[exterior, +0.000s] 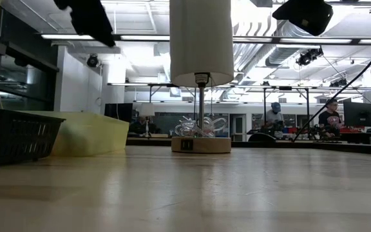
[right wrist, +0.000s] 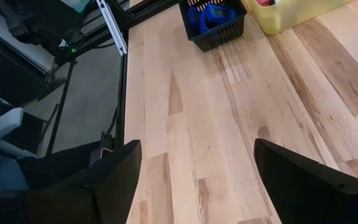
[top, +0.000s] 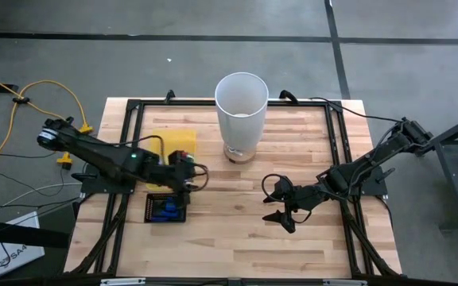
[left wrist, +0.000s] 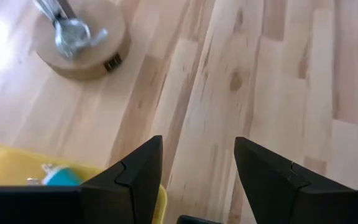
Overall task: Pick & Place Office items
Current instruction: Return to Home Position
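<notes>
- Surroundings: a tall white cylinder (top: 242,110) stands on a round wooden base (top: 239,152) at the middle of the far half of the wooden table (top: 237,238). A yellow tray (top: 169,141) lies left of it and a black mesh tray (top: 151,208) nearer the front edge. People sit in the room beyond, well away from the table.
- Obstructions: nothing lies on the bare wood between the two grippers. The cylinder and its base are clear of both.
- Office items, location: blue pieces (right wrist: 207,15) lie heaped in the black mesh tray. A teal piece (left wrist: 61,177) lies in the yellow tray, and a red piece (right wrist: 266,2) shows at that tray's edge.
- Office items, orientation: the pieces are too small and too crowded to tell a long axis or heading.
- Left gripper (left wrist: 197,149): raised above the table at the yellow tray's right corner, beside the black mesh tray. Fingers moderately parted, nothing between them. The teal piece lies below and to one side of it, not touching.
- Right gripper (right wrist: 197,149): raised over bare wood right of centre, fingers spread wide, holding nothing. The blue pieces lie well apart from it, across the table.
</notes>
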Robot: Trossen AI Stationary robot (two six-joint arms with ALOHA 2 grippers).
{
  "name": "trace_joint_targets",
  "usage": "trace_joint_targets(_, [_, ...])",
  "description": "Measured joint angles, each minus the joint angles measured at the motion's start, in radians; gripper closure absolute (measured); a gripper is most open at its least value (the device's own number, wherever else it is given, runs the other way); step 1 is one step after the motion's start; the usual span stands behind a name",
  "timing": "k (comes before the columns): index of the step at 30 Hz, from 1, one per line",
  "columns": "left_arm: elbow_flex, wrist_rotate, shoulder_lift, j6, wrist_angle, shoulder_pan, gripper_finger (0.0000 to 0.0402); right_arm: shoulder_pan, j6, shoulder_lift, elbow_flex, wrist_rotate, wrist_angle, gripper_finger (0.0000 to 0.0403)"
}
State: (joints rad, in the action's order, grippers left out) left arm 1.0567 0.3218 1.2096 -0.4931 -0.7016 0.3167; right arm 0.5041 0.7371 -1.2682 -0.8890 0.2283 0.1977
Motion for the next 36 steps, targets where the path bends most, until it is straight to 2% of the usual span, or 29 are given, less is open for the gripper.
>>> trace_joint_targets(6, [-0.093, 0.085, -0.158, 0.009, 0.049, 0.08, 0.0211, 0.0, 0.0, 0.0, 0.0, 0.0, 0.0, 0.0103])
trace_joint_targets(10, [-0.233, 0.129, -0.274, 0.052, 0.194, 0.136, 0.0211, 0.0, 0.0, 0.0, 0.0, 0.0, 0.0, 0.0103])
trace_joint_targets(17, [-0.495, 0.121, -0.454, 0.249, 0.528, 0.172, 0.0211, 0.0, 0.0, 0.0, 0.0, 0.0, 0.0, 0.0103])
trace_joint_targets(27, [-0.766, 0.096, -0.728, 0.352, 0.722, 0.172, 0.0211, 0.0, 0.0, 0.0, 0.0, 0.0, 0.0, 0.0103])
trace_joint_targets(33, [-0.897, 0.042, -0.83, 0.436, 0.866, 0.172, 0.0211, 0.0, 0.0, 0.0, 0.0, 0.0, 0.0, 0.0103])
trace_joint_targets(36, [-0.928, 0.041, -0.873, 0.453, 0.872, 0.172, 0.0211, 0.0, 0.0, 0.0, 0.0, 0.0, 0.0, 0.0103])
